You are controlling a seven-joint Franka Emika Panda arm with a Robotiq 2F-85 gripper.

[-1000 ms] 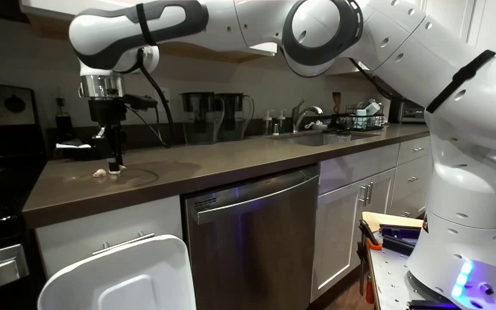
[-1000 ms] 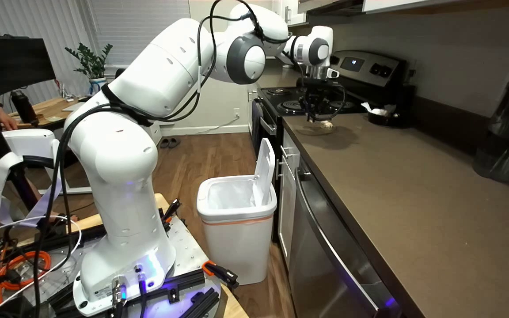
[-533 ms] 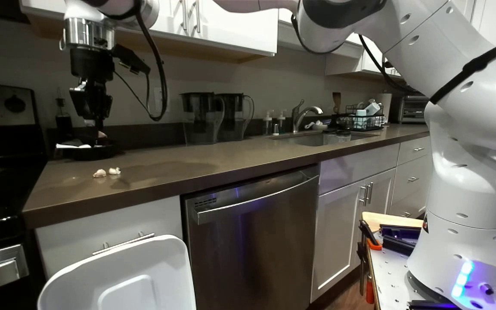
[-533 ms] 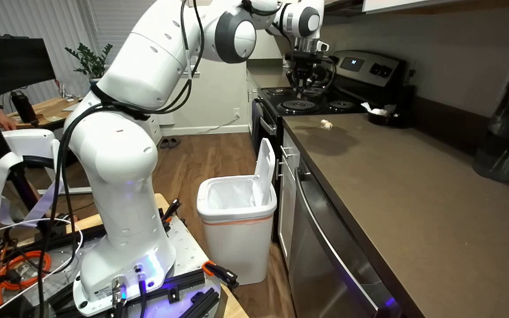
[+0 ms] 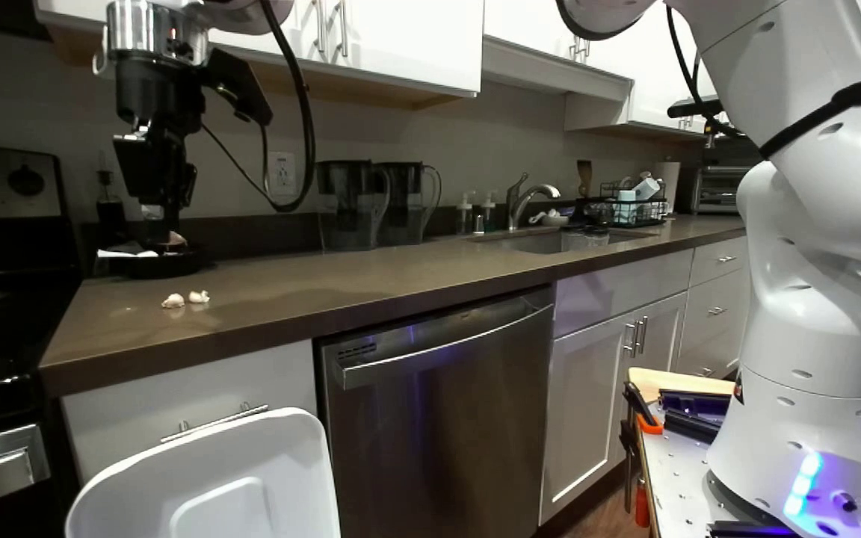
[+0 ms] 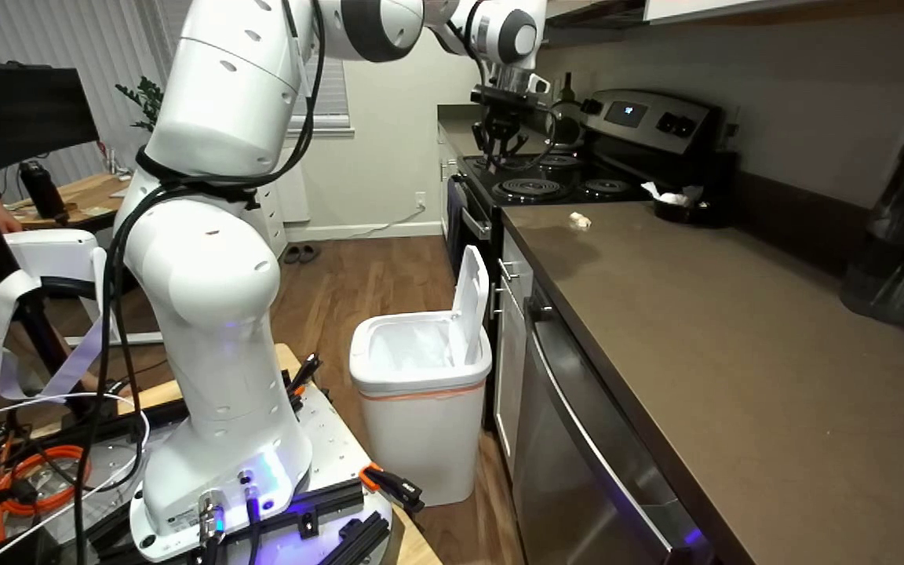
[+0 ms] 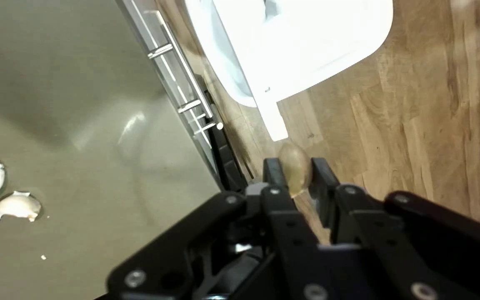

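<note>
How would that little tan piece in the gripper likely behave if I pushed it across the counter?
The tan piece is probably light, being small beside the gripper. Its rounded outline suggests it may roll or rock. It seems fairly stiff, since no dent shows where the fingertips pinch it.

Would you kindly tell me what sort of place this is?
It looks like a home kitchen: there is a stove, a dishwasher under the counter, and a sink with a faucet.

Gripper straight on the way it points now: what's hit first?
Probably the trash bin's raised lid, roughly beneath the gripper. Depth is unclear in the wrist view: it could just miss the lid's end and reach the wood floor.
</note>
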